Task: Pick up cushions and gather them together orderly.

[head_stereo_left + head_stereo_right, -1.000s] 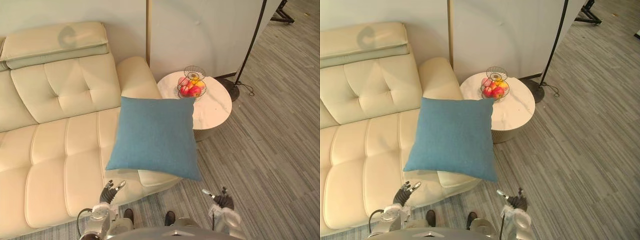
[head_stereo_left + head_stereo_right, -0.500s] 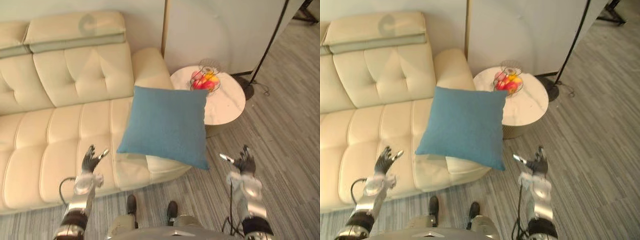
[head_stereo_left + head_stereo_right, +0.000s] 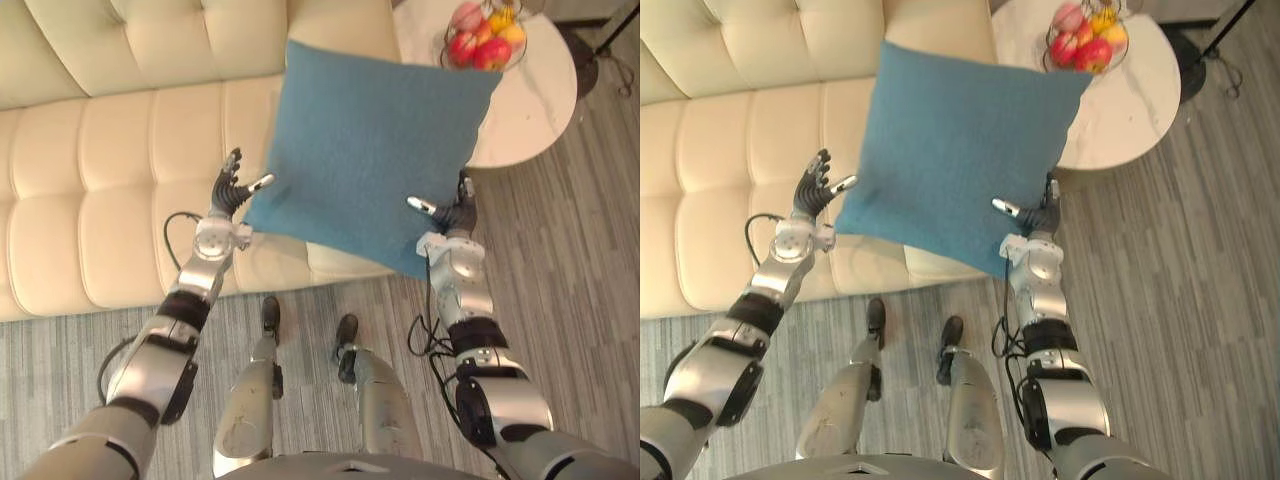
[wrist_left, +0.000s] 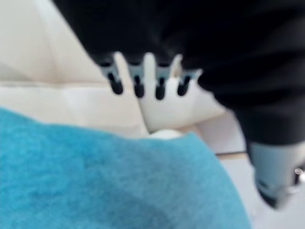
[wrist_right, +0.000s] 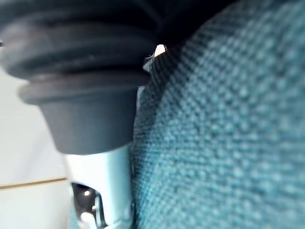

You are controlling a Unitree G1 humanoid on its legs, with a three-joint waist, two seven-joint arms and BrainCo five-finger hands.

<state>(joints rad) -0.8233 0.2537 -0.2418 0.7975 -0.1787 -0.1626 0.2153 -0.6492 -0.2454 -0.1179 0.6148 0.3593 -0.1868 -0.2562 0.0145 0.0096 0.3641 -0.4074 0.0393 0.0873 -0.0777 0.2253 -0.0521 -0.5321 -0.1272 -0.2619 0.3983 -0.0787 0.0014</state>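
Blue square fabric cushion (image 3: 370,140) sits upper centre of frame, lying tilted on the right end of the cream tufted leather sofa (image 3: 100,170). Its lower right corner hangs past the seat front, over the grey striped carpet floor (image 3: 570,300). Its top right corner overlaps the round white marble side table (image 3: 535,110) at upper right, which has a wire basket of red and yellow fruit (image 3: 480,40) on it.

L hand (image 3: 232,195) is at centre left, just beside the cushion's lower left corner. Its fingers are straight and spread, w/ the thumb pointing at the blue edge, gripping nothing; can't tell if it touches. In the L wrist view the fingers (image 4: 138,78) stand straight, apart from the fabric.

R hand (image 3: 455,215) is at centre right, by the cushion's lower right edge. Fingers point straight up and the thumb sticks out sideways across the blue face, so it's open, nothing held. In the R wrist view the fabric is right up against it.
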